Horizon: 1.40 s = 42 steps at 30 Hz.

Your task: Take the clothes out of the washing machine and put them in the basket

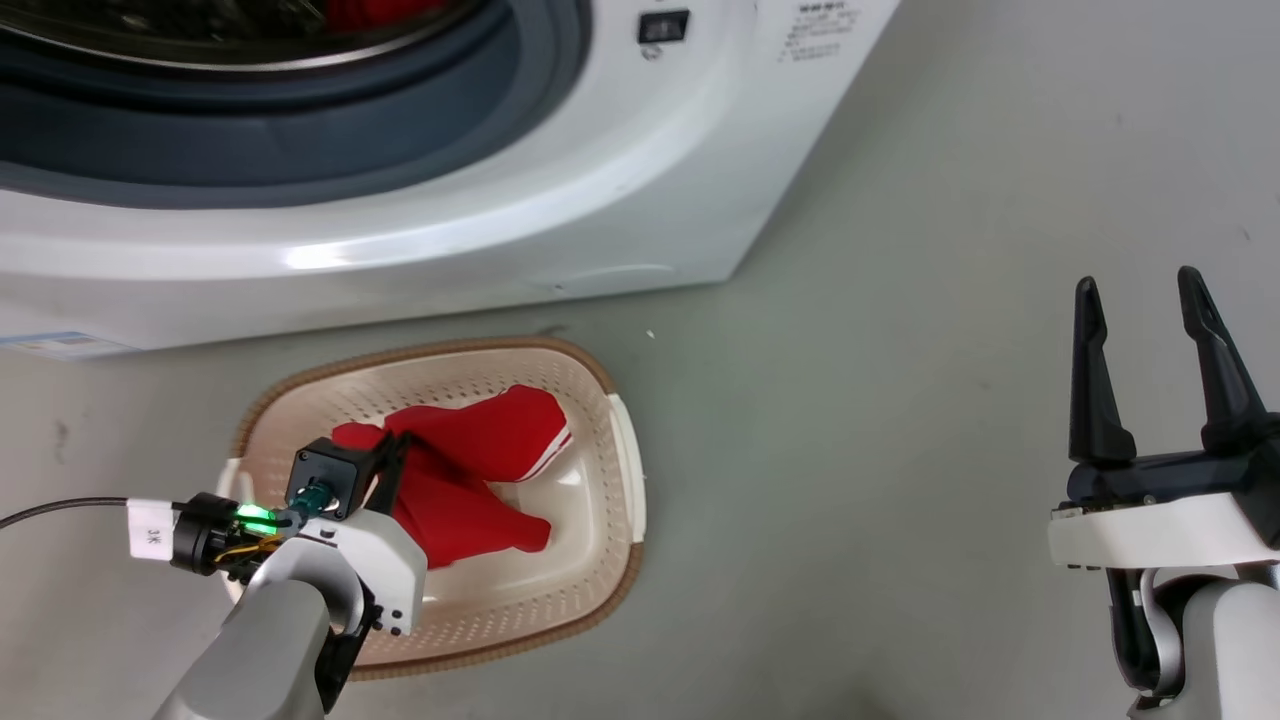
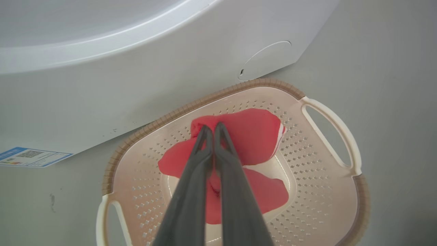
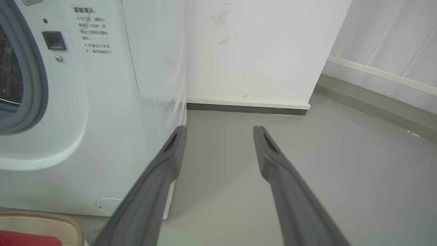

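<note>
My left jaws are pinched together on a bright red soft garment (image 2: 252,136) with white-striped trim, lying in the cream perforated plastic basket (image 2: 273,83) with a brown woven-look rim, just before the big white front-loading washing machine (image 1: 600,200). My right jaws stand apart over the grey floor (image 3: 341,153), empty. A white tag (image 1: 152,528) on my left wrist cable (image 1: 60,508) reads "3K".
</note>
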{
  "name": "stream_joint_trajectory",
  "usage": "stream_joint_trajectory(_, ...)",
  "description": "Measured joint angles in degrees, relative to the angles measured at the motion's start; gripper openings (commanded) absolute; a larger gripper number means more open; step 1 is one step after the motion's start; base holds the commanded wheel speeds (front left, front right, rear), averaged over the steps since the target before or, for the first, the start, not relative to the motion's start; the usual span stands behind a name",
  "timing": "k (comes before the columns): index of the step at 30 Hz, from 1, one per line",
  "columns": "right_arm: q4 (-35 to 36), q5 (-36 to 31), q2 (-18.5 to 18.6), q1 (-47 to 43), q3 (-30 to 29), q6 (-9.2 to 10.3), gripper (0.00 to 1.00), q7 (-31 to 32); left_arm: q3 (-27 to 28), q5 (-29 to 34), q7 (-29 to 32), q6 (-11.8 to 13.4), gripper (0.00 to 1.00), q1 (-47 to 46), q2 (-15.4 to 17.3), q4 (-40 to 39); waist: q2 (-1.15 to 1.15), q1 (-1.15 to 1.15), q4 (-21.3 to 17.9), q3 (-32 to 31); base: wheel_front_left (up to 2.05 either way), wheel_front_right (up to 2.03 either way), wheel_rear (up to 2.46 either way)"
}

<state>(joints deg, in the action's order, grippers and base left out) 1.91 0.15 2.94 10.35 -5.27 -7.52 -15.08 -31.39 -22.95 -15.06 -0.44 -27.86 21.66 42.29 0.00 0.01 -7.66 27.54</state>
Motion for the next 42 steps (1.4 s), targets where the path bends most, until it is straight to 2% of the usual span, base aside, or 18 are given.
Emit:
stream_joint_trajectory(8,-0.10,1.87,-0.02,0.59,1.23,-0.01,1.00,0.00,2.50,-0.22,-0.01,-1.33,0.00,-4.26,-2.69,10.95,0.00,0.00,-3.59,6.39,0.00,0.00,0.00)
stream_joint_trajectory(14,-0.29,2.53,-0.02,1.48,1.57,-0.01,1.00,0.00,4.38,0.64,-0.01,-1.23,0.00,-5.59,-3.07,13.17,0.00,0.00,-5.04,9.10,0.00,0.00,0.00)
stream_joint_trajectory(17,-0.65,2.89,-0.03,1.59,1.53,-0.01,1.00,0.00,5.42,1.78,-0.01,-0.12,0.00,-5.50,-3.16,13.17,0.00,0.00,-5.08,9.36,0.00,0.00,0.00)
stream_joint_trajectory(18,-0.94,2.92,-0.03,1.76,1.49,-0.01,1.00,0.01,5.95,2.05,-0.01,0.34,0.22,-5.44,-3.18,12.83,0.00,0.00,-5.03,9.25,0.00,0.00,0.00)
stream_joint_trajectory(19,-1.23,2.92,-0.03,1.96,1.45,-0.01,1.00,0.00,6.30,2.32,-0.01,0.46,0.91,-5.22,-3.20,12.55,0.00,0.00,-4.98,9.05,0.00,0.00,0.00)
stream_joint_trajectory(20,-1.51,2.92,-0.03,2.13,1.38,-0.01,1.00,0.00,6.62,2.68,-0.01,0.53,1.00,-4.87,-3.35,12.28,0.00,0.00,-4.90,8.80,0.00,0.00,0.00)
stream_joint_trajectory(31,-3.70,1.87,-0.03,2.07,1.21,-0.01,1.00,0.00,10.59,5.77,-0.01,-0.56,1.00,1.97,-5.83,7.55,0.00,-0.01,-2.90,2.90,0.00,0.00,0.00)
stream_joint_trajectory(42,-5.75,1.38,-0.02,-0.87,0.45,-0.01,1.00,0.00,17.85,9.55,-0.02,-1.97,1.00,11.65,-8.11,-5.89,0.00,-0.01,-0.58,-6.20,0.00,0.00,0.00)
